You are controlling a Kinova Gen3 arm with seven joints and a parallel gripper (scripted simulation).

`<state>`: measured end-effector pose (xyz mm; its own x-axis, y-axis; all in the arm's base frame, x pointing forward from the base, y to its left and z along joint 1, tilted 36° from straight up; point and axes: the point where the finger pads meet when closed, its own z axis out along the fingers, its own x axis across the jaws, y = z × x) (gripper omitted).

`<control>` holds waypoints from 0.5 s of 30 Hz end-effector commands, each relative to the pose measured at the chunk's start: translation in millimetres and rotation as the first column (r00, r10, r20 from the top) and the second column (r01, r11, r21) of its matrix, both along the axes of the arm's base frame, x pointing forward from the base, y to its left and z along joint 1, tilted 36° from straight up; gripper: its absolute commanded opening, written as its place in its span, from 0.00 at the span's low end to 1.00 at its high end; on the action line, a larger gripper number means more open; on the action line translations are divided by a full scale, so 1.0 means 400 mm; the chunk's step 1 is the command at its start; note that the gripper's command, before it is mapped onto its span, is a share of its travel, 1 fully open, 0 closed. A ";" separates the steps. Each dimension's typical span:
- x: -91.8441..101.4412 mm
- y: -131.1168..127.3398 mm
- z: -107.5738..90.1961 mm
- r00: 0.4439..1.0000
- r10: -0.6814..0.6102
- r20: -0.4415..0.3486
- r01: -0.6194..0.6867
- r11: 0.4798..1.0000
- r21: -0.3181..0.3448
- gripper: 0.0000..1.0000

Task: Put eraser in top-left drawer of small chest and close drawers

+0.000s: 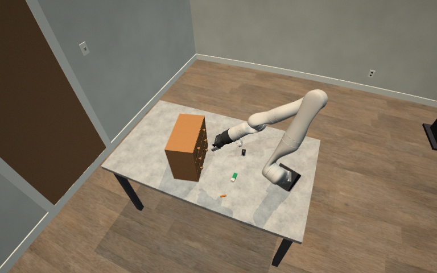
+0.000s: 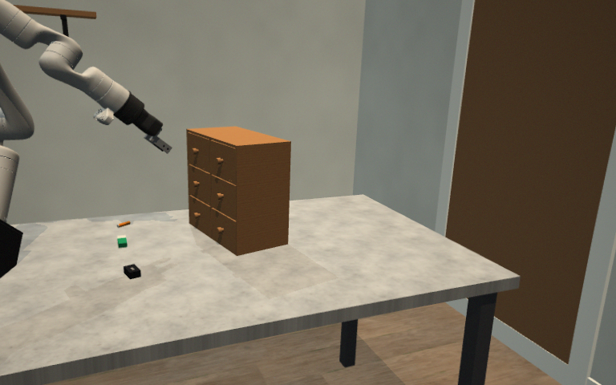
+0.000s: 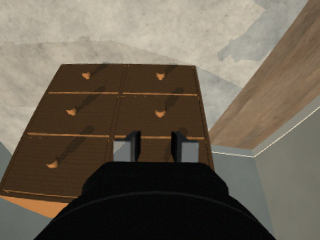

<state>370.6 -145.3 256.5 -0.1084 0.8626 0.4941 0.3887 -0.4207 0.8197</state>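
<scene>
The eraser (image 1: 234, 176) (image 2: 121, 241) is a small green and white block lying on the table, well away from the chest's front. The small chest (image 1: 185, 144) (image 2: 254, 181) (image 3: 120, 127) is orange-brown wood with three rows of two drawers, each with a small knob. All drawers look pushed in. The top row's left drawer (image 2: 197, 149) is the one farther from the exterior camera. My gripper (image 1: 213, 148) (image 2: 164, 147) (image 3: 155, 142) is partly open and empty. It hangs in the air at the height of the top row, a short gap in front of the chest, pointing at it.
A small black box (image 1: 243, 152) (image 2: 131, 271) lies on the table under my forearm. A small orange stick (image 1: 223, 195) (image 2: 123, 223) lies beyond the eraser. My arm's base (image 1: 288, 180) stands at the table edge opposite the chest.
</scene>
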 end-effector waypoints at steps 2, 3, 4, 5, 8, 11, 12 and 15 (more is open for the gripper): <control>0.025 0.003 0.004 1.000 0.001 0.002 -0.001 1.000 0.002 0.67; 0.033 0.004 0.004 1.000 0.001 0.002 -0.001 1.000 0.002 0.67; 0.041 0.005 0.005 1.000 0.001 0.002 -0.001 1.000 0.002 0.67; 0.050 0.006 0.006 1.000 0.001 0.004 -0.001 1.000 0.004 0.67; 0.078 0.011 0.014 1.000 0.004 0.010 -0.004 1.000 0.003 0.67; 0.103 0.014 0.016 1.000 0.004 0.010 -0.004 1.000 0.003 0.67; 0.110 0.015 0.016 1.000 0.004 0.010 -0.004 1.000 0.003 0.67; 0.127 0.017 0.017 1.000 0.004 0.010 -0.004 1.000 0.004 0.67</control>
